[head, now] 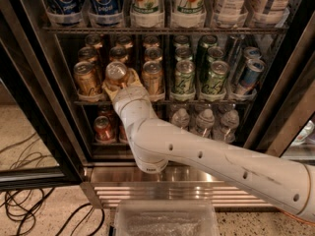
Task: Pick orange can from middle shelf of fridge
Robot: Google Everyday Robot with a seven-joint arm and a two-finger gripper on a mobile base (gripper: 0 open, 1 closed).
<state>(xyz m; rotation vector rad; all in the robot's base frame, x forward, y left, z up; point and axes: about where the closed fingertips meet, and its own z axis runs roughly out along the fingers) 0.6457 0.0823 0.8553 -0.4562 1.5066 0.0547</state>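
The fridge [197, 177] stands open in front of me, with a shiny ribbed steel base. Its middle shelf [170, 101] holds orange-gold cans on the left and green cans [184, 77] on the right. My gripper [119, 85] reaches into the front row of that shelf, its tan fingers [108, 86] on either side of an orange can [117, 73]. The can sits between two like cans, one to its left [86, 77] and one to its right [152, 76]. The white arm runs in from the lower right.
Pepsi and 7UP bottles [147, 4] fill the rack above. Red cans [103, 128] and water bottles [204, 122] fill the rack below. The black door frame [42, 112] stands at the left. Cables [24, 205] lie on the floor. A clear bin [165, 220] sits at the bottom.
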